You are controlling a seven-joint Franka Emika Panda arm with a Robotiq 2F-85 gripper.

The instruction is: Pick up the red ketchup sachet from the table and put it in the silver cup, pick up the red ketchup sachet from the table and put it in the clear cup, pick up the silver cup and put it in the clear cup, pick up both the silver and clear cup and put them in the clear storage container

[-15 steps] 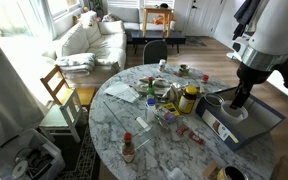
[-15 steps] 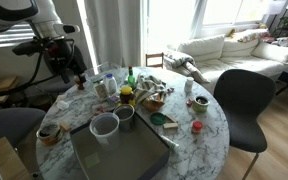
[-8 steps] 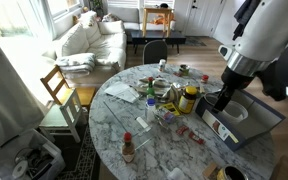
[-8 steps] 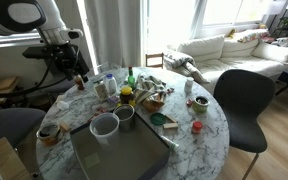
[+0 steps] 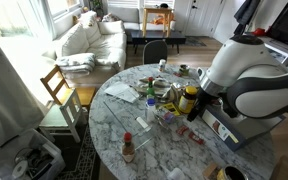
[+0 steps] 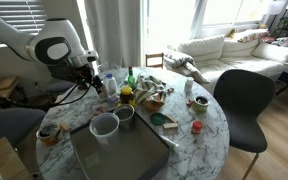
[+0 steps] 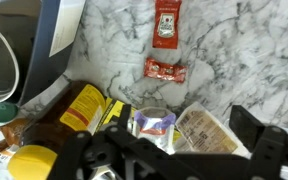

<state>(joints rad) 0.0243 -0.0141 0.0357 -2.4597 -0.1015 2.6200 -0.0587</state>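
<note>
- as it hangs over the marble table point(image 7: 244, 60), the gripper point(image 7: 174, 165) stands wide and holds nothing.
- a red ketchup sachet point(image 7: 165, 70) lies at its twelve o'clock in the wrist view, a second sachet point(image 7: 166, 25) beyond.
- in an exterior view the silver cup point(image 6: 125, 113) stands at two o'clock of the clear cup point(image 6: 104, 125), both at the rim of the grey box point(image 6: 124, 155).

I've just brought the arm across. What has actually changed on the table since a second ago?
Only the arm moved. It left the grey box and swung in over the clutter by the yellow-lidded jar. The gripper hangs there, fingers open and empty; nothing was taken or let go. The silver cup, the clear cup and the red ketchup sachets lie where they were.
</note>
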